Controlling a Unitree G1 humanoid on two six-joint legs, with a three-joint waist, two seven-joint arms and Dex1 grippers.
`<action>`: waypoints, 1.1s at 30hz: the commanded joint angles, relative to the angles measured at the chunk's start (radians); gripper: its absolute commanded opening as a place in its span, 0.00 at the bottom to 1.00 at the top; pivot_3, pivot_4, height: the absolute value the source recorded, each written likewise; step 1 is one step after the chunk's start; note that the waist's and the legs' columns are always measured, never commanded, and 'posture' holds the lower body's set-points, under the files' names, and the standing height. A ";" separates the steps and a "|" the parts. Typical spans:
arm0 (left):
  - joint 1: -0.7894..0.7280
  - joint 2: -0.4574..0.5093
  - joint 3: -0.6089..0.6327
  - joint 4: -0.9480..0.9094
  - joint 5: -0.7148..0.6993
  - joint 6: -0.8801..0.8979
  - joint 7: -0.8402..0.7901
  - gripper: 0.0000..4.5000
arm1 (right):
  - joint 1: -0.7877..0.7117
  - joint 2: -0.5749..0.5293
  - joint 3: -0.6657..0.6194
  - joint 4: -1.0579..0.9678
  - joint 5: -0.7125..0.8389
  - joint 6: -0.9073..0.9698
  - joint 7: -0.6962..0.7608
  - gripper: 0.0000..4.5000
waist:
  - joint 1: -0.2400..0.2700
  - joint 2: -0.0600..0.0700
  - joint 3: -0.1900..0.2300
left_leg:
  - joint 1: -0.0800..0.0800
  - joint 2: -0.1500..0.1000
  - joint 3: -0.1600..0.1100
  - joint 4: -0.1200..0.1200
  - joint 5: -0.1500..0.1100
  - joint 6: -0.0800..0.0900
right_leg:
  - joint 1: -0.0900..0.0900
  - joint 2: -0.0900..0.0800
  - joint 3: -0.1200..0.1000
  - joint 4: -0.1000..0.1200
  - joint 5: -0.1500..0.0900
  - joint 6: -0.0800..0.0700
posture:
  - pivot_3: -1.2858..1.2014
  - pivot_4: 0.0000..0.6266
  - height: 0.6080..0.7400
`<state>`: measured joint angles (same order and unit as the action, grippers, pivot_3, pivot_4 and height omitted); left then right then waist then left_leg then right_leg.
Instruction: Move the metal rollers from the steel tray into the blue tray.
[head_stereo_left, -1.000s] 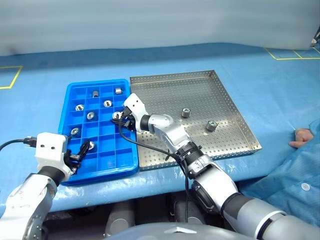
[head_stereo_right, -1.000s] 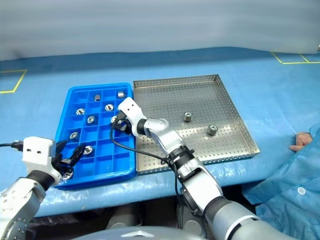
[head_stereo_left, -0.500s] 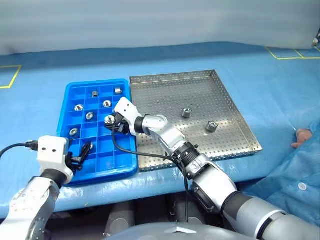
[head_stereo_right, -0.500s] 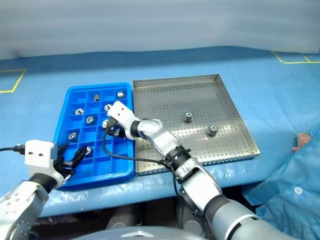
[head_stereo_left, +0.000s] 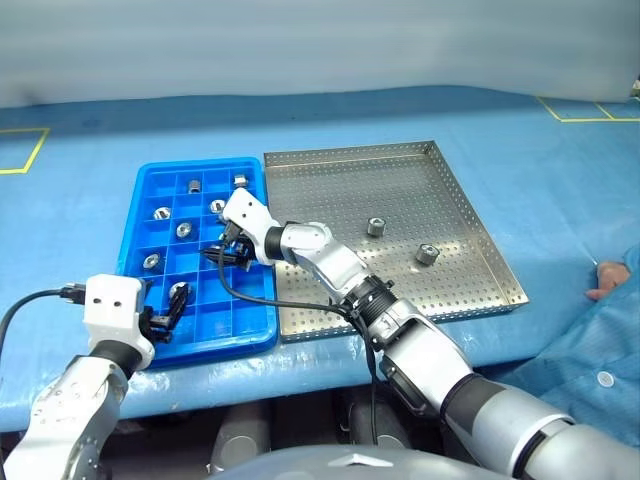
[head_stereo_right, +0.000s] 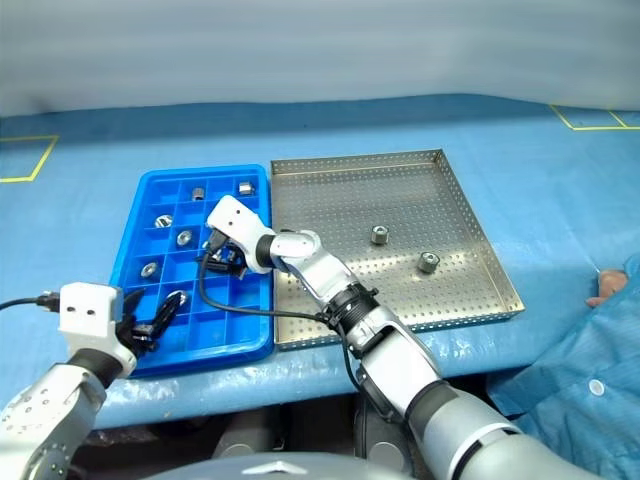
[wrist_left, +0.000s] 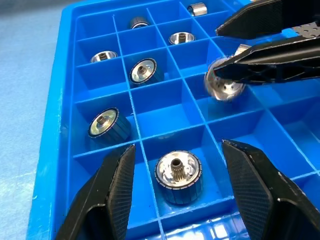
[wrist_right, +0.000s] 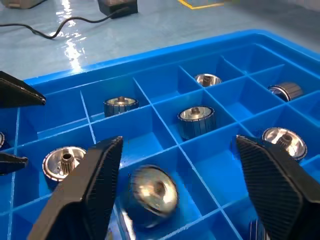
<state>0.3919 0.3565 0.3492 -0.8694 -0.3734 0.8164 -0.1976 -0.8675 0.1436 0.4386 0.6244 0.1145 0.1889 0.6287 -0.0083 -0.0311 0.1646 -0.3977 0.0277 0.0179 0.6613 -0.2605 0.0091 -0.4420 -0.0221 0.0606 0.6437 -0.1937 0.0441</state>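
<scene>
Right gripper (wrist_right: 175, 165) spread apart over bright blue compartmented plastic tray (head_stereo_left: 135, 210), blurred shiny metal roller (wrist_right: 150, 195) loose between fingers. Left gripper (wrist_left: 177, 192) parted, empty, around a seated roller (wrist_left: 178, 176). Two rollers (head_stereo_left: 377, 227) in perforated steel tray (head_stereo_left: 470, 215).

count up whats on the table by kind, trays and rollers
steel tray: 1
blue tray: 1
metal rollers: 12 (2 in the steel tray, 9 in blue tray compartments, 1 blurred between the open fingers of the right gripper over the blue tray)
total: 14
</scene>
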 joint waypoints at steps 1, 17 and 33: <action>-0.027 0.005 -0.021 -0.019 0.002 -0.014 0.000 0.67 | -0.002 0.107 -0.032 -0.139 0.025 0.019 -0.035 0.81 | 0.000 0.000 0.000 | -0.001 0.000 0.000 0.000 0.000 0.000 | 0.000 0.000 0.000 0.000 0.000 0.000 | 0.58 0.24 1.00; -0.303 0.005 -0.236 0.120 -0.064 -0.115 -0.153 0.67 | 0.450 -0.369 -0.246 -0.845 -0.123 0.420 -0.260 0.81 | -0.032 -0.001 -0.002 | -0.001 0.000 0.001 0.004 0.000 -0.001 | 0.001 0.003 0.000 0.001 -0.001 0.002 | 0.50 0.24 1.00; -0.318 0.030 -0.285 0.135 -0.038 -0.110 -0.141 0.67 | 0.347 -0.281 -0.356 -0.446 -0.144 0.251 -0.447 0.81 | -0.073 -0.001 -0.002 | -0.002 -0.001 0.004 0.004 0.000 0.000 | 0.000 0.003 0.008 -0.001 0.007 0.010 | 0.51 0.24 1.00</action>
<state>0.0741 0.3803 0.0516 -0.6827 -0.4114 0.7166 -0.3463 -0.4957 -0.1451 0.1039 0.1735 -0.0296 0.4680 0.2004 -0.0810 -0.0321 0.1626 -0.4000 0.0266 0.0215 0.6654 -0.2601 0.0089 -0.4422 -0.0189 0.0682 0.6431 -0.1872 0.0545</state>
